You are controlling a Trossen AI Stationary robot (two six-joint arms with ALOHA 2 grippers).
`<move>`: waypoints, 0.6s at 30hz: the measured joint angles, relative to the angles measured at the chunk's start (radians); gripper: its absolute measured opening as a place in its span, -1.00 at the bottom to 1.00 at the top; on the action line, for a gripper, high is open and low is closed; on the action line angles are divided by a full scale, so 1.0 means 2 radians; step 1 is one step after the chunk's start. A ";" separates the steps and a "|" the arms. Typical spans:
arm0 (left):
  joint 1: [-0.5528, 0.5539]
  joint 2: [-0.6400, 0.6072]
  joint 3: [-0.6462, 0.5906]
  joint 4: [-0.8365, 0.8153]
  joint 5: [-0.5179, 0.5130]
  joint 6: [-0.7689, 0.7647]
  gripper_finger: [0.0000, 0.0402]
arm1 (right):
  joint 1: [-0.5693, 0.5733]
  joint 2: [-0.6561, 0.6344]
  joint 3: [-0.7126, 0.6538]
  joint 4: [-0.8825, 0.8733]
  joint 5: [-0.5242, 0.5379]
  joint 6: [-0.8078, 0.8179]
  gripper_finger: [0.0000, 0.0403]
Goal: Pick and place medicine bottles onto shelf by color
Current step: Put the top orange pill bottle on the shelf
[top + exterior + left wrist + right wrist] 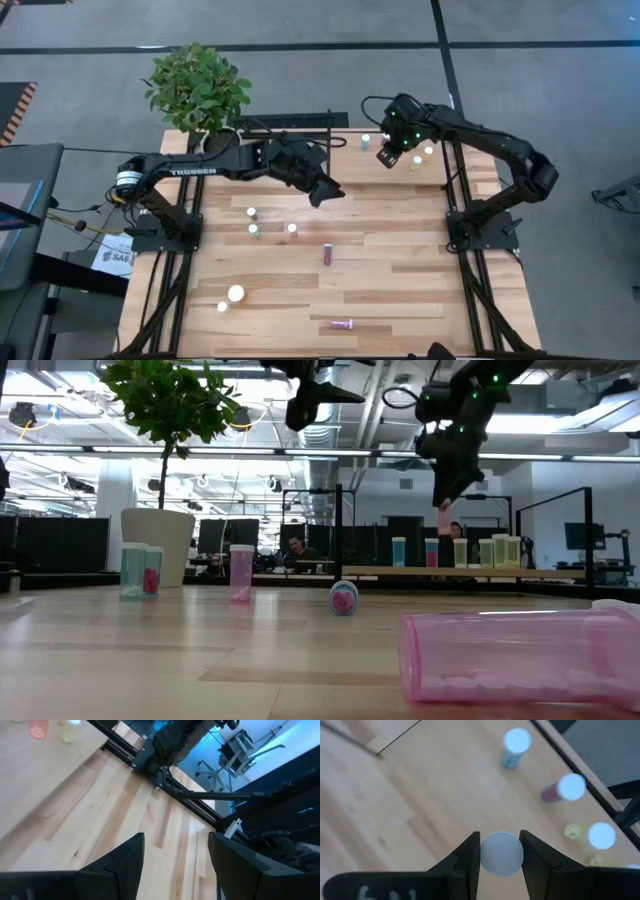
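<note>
The right end effector [501,851] pinches a white-capped bottle [501,854] above the shelf [470,165] at the counter's far right corner; its body is hidden beneath the cap. The left end effector [175,857] hangs spread, empty, mid-counter.

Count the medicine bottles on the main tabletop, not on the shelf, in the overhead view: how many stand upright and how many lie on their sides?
Upright bottles: 5
Lying bottles: 2
Total: 7
</note>
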 joint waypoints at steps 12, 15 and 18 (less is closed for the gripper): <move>0.008 0.000 0.000 0.000 -0.029 -0.001 0.02 | -0.006 0.000 -0.082 0.144 0.000 0.016 -0.36; 0.008 0.000 0.000 0.000 -0.037 -0.001 0.02 | -0.006 0.000 -0.098 0.170 0.000 0.029 -0.36; 0.008 0.000 0.000 0.000 -0.038 -0.003 0.02 | -0.006 0.000 -0.116 0.192 0.001 0.032 -0.36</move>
